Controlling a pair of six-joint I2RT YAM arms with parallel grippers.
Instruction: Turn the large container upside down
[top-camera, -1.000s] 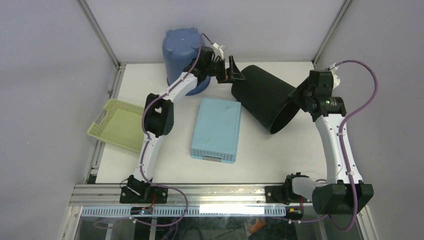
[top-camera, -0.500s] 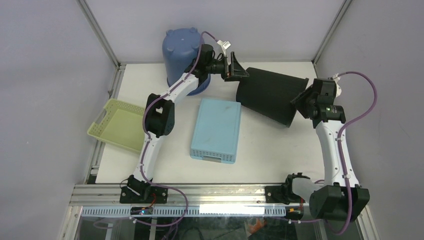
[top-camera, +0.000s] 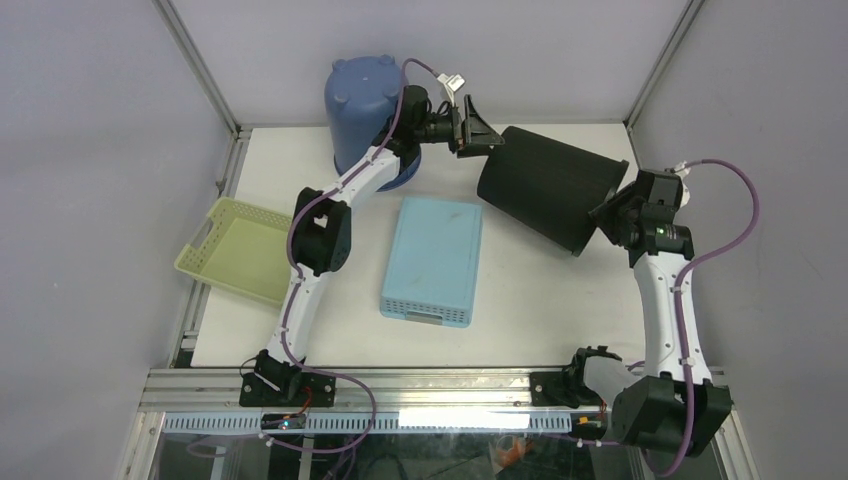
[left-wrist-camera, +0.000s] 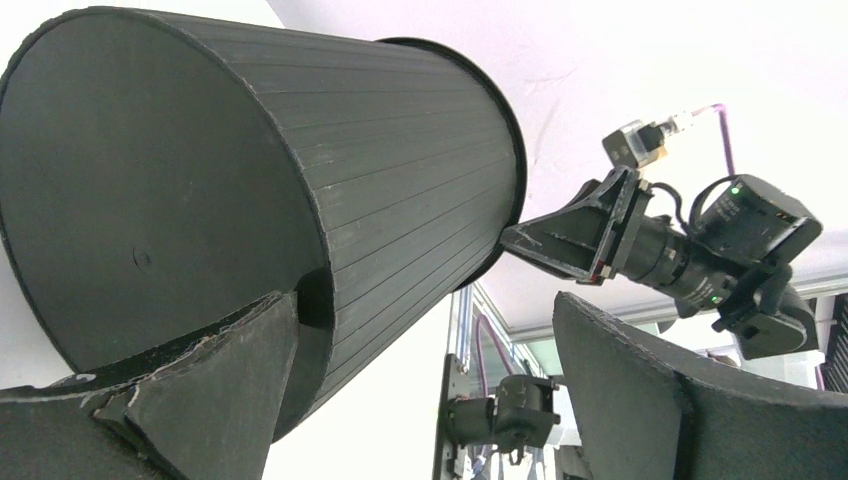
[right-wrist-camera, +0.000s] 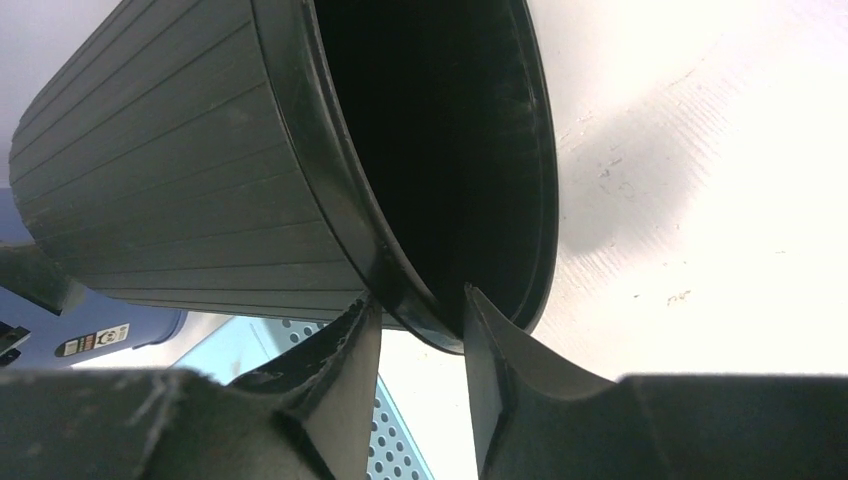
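The large black ribbed container (top-camera: 545, 190) hangs tilted above the back right of the table, flat base toward the left, open mouth toward the right and downward. My right gripper (top-camera: 603, 215) is shut on its rim; in the right wrist view the rim (right-wrist-camera: 420, 300) sits between the two fingers of that gripper (right-wrist-camera: 420, 345). My left gripper (top-camera: 480, 135) is open at the container's base. In the left wrist view its jaws (left-wrist-camera: 420, 300) stand wide apart, the left finger (left-wrist-camera: 230, 370) against the base edge of the container (left-wrist-camera: 250, 180).
An upturned blue bucket (top-camera: 362, 112) stands at the back left, behind the left arm. A light-blue perforated box (top-camera: 433, 260) lies mid-table, just left of the container. A yellow-green basket (top-camera: 235, 248) sits tilted over the table's left edge. Frame posts stand at the back corners.
The container has turned: its mouth, which faced right and partly toward the camera, now points right and down. My right gripper moved down and nearer with the rim. My left gripper rose slightly at the base.
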